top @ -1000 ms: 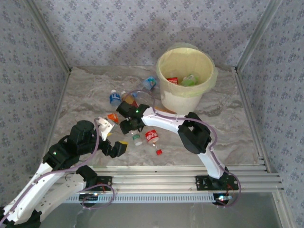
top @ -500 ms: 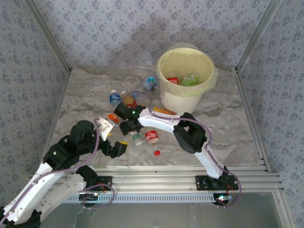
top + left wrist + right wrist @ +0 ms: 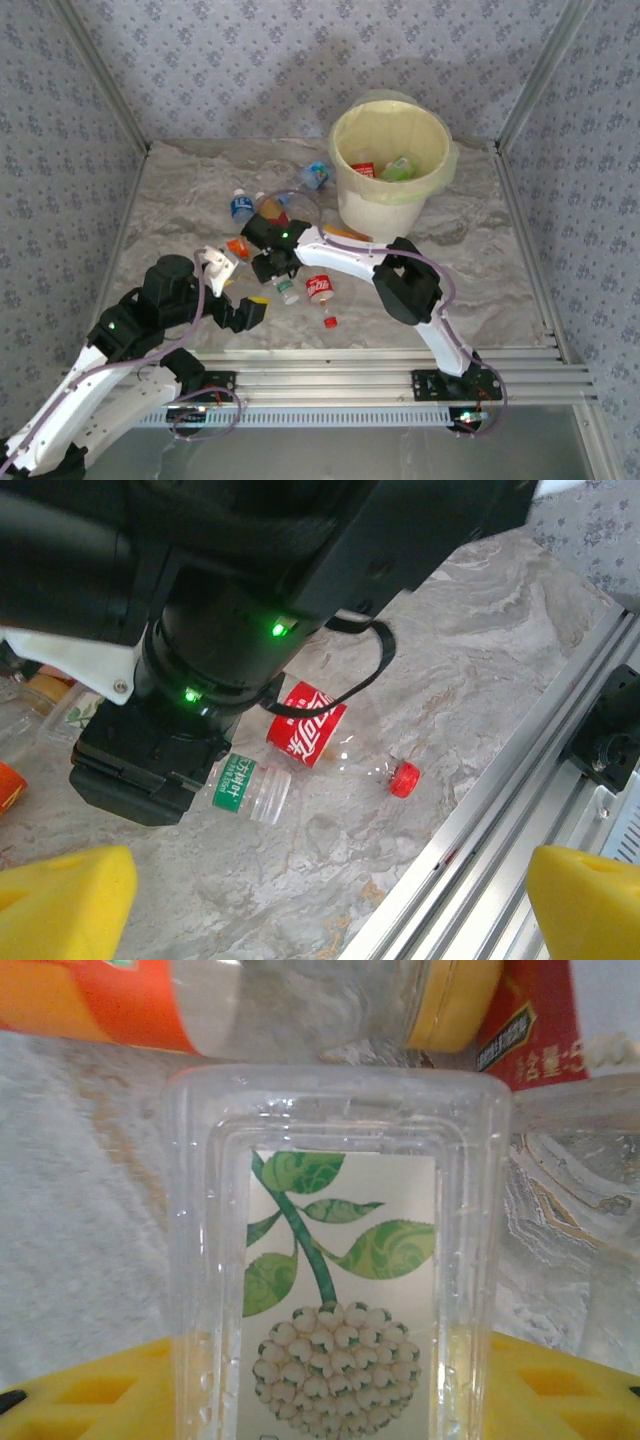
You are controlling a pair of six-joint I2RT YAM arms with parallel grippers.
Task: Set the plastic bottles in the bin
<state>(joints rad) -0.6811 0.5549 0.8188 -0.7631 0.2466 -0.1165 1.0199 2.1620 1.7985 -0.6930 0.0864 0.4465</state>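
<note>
Low over the bench (image 3: 480, 270) — right gripper (image 3: 272, 265) pinches a clear leaf-label bottle (image 3: 335, 1210).
Left gripper (image 3: 322, 910) hangs nearby, spread wide — red-label bottle (image 3: 305, 723) lies ahead.

The leaf-label bottle (image 3: 335, 1210) is clear, glossy plastic. The table (image 3: 490, 270) looks like smooth marble — faintly shiny; the rails (image 3: 350, 376) are matt metal.

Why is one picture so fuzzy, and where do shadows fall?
Right wrist view: lens nearly against a clear bottle, so its leaf label looks soft. Left wrist view: the near right arm is dark and blurred, the red cap sharper. Top external view: even light; the bin casts a faint shadow on the back wall.
</note>
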